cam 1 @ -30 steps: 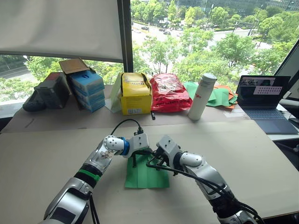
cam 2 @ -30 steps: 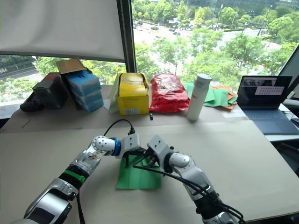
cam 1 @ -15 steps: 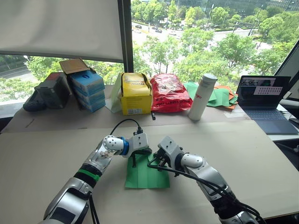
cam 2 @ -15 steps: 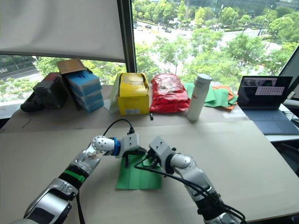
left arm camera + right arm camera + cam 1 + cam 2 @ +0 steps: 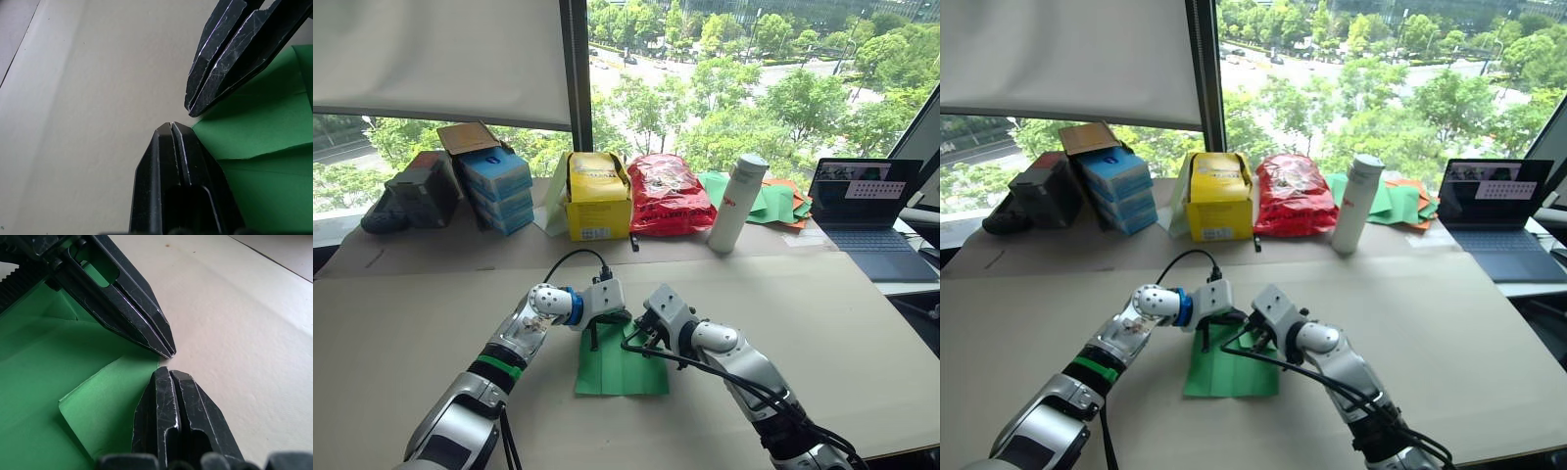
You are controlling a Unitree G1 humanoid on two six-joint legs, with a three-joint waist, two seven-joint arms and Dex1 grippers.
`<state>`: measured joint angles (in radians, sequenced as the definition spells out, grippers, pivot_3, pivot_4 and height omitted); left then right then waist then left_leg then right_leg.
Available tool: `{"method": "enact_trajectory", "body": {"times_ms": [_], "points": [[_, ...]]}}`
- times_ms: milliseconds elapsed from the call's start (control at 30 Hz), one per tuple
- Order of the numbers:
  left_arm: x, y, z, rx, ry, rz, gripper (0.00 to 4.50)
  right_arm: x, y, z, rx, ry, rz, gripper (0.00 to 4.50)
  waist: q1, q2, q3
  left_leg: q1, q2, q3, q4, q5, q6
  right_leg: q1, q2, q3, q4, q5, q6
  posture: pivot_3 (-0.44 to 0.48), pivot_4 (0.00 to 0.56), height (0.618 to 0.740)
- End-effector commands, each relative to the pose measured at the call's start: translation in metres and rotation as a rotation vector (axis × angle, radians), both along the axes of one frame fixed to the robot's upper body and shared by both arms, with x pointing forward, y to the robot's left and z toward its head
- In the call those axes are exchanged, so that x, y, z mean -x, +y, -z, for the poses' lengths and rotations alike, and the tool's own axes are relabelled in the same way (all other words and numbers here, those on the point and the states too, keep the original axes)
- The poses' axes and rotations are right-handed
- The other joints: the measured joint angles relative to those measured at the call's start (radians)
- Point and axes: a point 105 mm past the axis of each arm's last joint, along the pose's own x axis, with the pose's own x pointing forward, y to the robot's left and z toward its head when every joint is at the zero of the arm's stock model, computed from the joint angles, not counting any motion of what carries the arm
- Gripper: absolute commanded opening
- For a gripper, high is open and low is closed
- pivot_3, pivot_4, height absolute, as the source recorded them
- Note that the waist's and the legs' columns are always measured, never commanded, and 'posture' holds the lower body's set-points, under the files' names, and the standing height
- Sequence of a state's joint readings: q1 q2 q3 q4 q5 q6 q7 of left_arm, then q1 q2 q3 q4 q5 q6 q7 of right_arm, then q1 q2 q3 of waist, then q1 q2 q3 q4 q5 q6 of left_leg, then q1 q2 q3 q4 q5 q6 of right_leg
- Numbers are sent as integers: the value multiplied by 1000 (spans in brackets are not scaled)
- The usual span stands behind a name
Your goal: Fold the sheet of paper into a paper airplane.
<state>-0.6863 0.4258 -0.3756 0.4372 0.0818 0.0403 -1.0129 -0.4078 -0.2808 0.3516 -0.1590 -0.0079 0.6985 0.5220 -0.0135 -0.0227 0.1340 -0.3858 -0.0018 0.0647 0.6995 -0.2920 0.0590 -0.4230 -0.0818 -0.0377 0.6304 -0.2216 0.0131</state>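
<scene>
On the beige tabletop (image 5: 431,323) the sheet of paper (image 5: 619,370) lies flat with folded flaps. Both grippers meet tip to tip at its far edge: left gripper (image 5: 171,128) and right gripper (image 5: 165,374) each have fingers pressed together (nothing visibly pinched between them).

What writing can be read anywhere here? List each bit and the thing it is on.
None can be read for sure.
Yellow box: label print too small.
Red bag: print blurred.
White bottle: small red mark, unreadable.
Laptop: screen text too small.
Blue boxes: labels too small.
</scene>
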Motion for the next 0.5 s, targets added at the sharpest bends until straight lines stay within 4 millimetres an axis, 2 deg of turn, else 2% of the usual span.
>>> {"method": "enact_trajectory", "body": {"times_ms": [33,500], "points": [[1,11,15,-63,38,-28,0,3,4,-4,-12,-15,-18,16,0,0,0,0,0,0,0,0,0,0,0,0,0,0,0,0,150,740],[1,12,15,-64,38,-30,0,7,10,-6,-25,-21,-37,16,0,0,0,0,0,0,0,0,0,0,0,0,0,0,0,0,150,740]]}}
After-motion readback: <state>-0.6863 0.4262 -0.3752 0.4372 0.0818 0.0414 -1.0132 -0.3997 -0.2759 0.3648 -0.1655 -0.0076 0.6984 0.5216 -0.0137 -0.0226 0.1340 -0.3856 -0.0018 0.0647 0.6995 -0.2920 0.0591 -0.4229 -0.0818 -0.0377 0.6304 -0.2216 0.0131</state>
